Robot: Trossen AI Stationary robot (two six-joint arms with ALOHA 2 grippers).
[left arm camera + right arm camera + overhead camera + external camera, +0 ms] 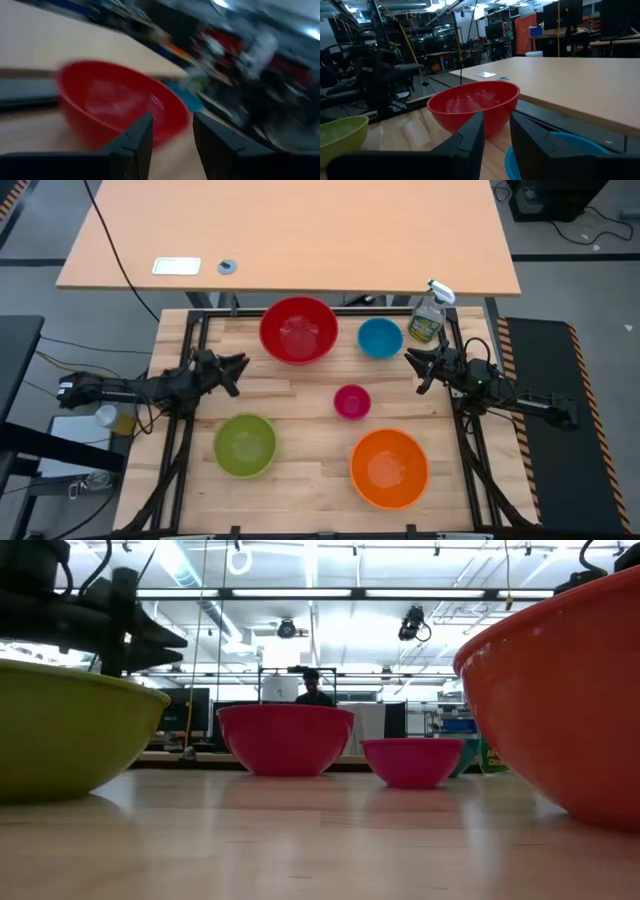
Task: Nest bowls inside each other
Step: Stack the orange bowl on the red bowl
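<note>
Five bowls stand upright on the wooden table, each apart from the others: red [298, 330] at the far middle, blue [380, 337] to its right, pink [351, 401] in the centre, lime green [245, 445] near left, orange [389, 467] near right. My left gripper [241, 366] hovers at the table's left side, pointing level toward the red bowl [110, 105], open, with nothing between its fingers. My right gripper [411, 360] hovers at the right side beside the blue bowl [570, 145], pointing at the red bowl [472, 107], open and empty.
A clear spray bottle [428, 315] stands at the table's far right corner, just behind my right gripper. A larger tan desk [300, 230] lies beyond the far edge. In the low view a person [312, 688] sits far back in the room.
</note>
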